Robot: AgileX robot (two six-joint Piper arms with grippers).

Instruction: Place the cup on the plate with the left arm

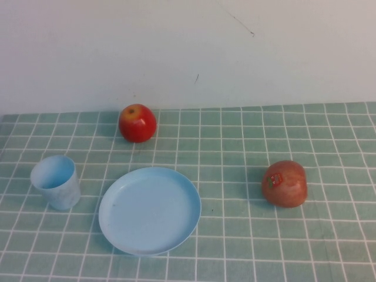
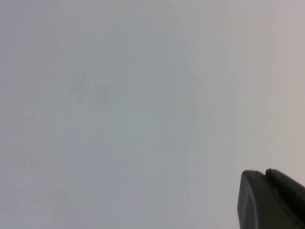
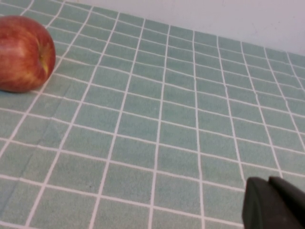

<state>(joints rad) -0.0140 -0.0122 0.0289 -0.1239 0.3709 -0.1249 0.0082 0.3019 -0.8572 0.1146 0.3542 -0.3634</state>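
The pale blue cup [image 1: 56,181] stands upright on the green checked cloth at the left. The light blue plate [image 1: 149,210] lies just to its right, a small gap apart, and nothing is on it. Neither arm shows in the high view. My left gripper [image 2: 265,172] shows only as dark fingertips pressed together in the left wrist view, in front of a blank pale wall, with nothing held. My right gripper [image 3: 268,180] also shows fingertips together, above the cloth and holding nothing. The cup and plate do not show in either wrist view.
A red apple [image 1: 137,123] sits behind the plate near the wall. A second, darker red apple with a sticker [image 1: 285,183] lies at the right. The right wrist view shows a red apple [image 3: 24,52] on the cloth.
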